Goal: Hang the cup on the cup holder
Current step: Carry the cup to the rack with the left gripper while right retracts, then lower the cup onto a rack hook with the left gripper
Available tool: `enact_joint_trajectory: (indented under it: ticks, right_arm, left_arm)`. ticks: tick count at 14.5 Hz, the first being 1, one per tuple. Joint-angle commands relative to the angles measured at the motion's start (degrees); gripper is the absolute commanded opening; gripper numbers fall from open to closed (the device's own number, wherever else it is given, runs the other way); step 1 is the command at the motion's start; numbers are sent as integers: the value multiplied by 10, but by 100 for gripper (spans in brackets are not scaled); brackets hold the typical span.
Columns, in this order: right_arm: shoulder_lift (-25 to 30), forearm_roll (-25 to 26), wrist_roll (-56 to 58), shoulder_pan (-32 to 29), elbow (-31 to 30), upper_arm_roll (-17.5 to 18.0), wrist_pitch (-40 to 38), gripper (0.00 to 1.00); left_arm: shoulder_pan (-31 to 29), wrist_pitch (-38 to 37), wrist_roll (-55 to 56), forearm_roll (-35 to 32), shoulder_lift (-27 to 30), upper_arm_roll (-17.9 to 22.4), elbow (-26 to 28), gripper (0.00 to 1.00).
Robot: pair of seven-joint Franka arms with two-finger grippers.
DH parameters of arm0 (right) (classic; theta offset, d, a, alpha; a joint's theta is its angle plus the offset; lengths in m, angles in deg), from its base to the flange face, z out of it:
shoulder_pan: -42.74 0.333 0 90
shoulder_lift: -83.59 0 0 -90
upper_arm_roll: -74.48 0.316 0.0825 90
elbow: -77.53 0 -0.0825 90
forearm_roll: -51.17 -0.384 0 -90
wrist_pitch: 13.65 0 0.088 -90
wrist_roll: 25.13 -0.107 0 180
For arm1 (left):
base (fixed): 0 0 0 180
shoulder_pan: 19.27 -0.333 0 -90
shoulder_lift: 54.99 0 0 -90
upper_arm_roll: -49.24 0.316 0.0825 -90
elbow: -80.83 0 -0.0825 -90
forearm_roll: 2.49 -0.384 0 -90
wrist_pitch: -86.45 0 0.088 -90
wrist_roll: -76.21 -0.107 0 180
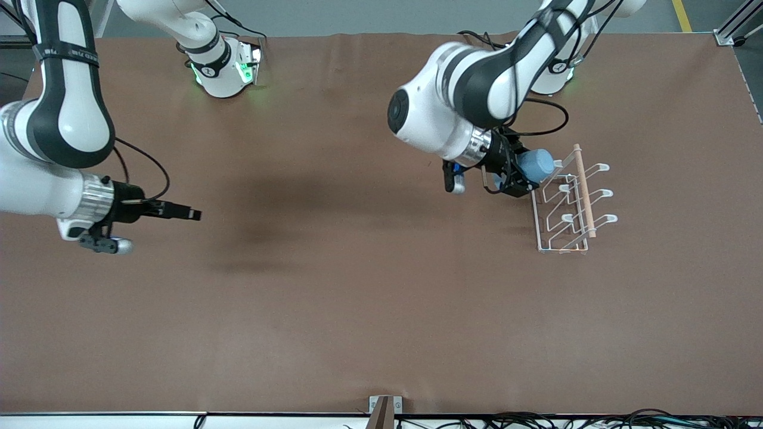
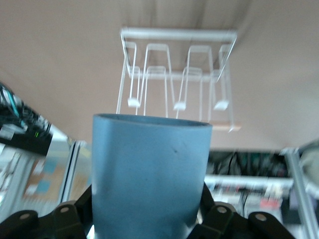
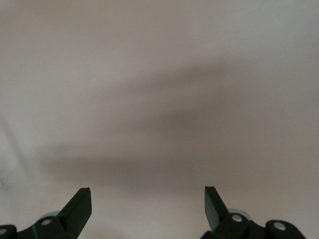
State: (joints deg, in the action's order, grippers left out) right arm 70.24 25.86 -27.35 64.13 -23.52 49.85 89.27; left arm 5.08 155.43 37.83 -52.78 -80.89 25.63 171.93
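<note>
Seen from the front: left gripper (image 1: 520,173) up in the air beside the cup holder (image 1: 573,202), clamped on the cup (image 1: 536,164), tumbler lying roughly sideways with one end turned toward the rack's prongs. Not quite touching the wire, as far as could be told. White rack standing on the table (image 1: 334,310) toward the left arm's end, wooden rod (image 1: 584,190) running along its top, looped prongs sticking out to both sides. From the left wrist view, something the front camera missed: cup (image 2: 149,174) filling the frame between the dark fingers (image 2: 65,219), blue-grey wall plain and matte, with the cup holder (image 2: 177,74) straight ahead of it and its prong tips lined up in a row. Right gripper (image 1: 179,211) held over bare table toward the right arm's end, well apart from the rack, on the move. Hard to judge its jaws from the front; shown plainly in the right wrist view, though: fingers (image 3: 79,206) spread wide, right gripper (image 3: 148,206) grasping nothing, only blurred brown surface and a soft shadow underneath. Table covered in brown matte cloth, faintly creased. Grey floor along the arms' bases, tangled black cables (image 1: 566,420) along the edge nearest the front camera, a metal frame post (image 1: 739,27) at one corner.
</note>
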Motion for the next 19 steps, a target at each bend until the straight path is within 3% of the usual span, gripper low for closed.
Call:
enact_joint_trajectory:
  ticks: [1, 2, 5, 8, 10, 12, 15, 17, 19]
  right_arm:
    - [15, 104, -85, 22, 44, 1, 5, 100]
    - [21, 144, -94, 25, 57, 0, 4, 100]
    - [54, 168, -79, 0, 59, 8, -3, 100]
    - [89, 226, -64, -120, 74, 117, -46, 100]
    - [111, 228, -60, -172, 74, 154, -87, 100]
    - [132, 235, -48, -197, 79, 165, -111, 100]
    - [131, 238, -20, -226, 156, 171, -186, 100]
    - [131, 238, -16, -228, 159, 175, -186, 100]
    - [134, 244, -17, -245, 154, 211, -176, 100]
  left_arm:
    - [-11, -7, 15, -84, -5, 1, 77, 0]
    - [-18, -7, 20, -104, -14, 5, 83, 0]
    - [-53, -7, 20, -174, -50, 5, 91, 0]
    - [-80, -6, 22, -222, -65, 5, 102, 0]
    - [-89, -6, 24, -246, -89, 5, 101, 1]
    - [-92, -6, 38, -249, -107, 5, 101, 2]
    - [-103, -5, 49, -247, -119, 4, 101, 3]
    - [-101, -5, 49, -244, -123, 4, 101, 3]
    - [-99, -5, 48, -241, -125, 2, 98, 3]
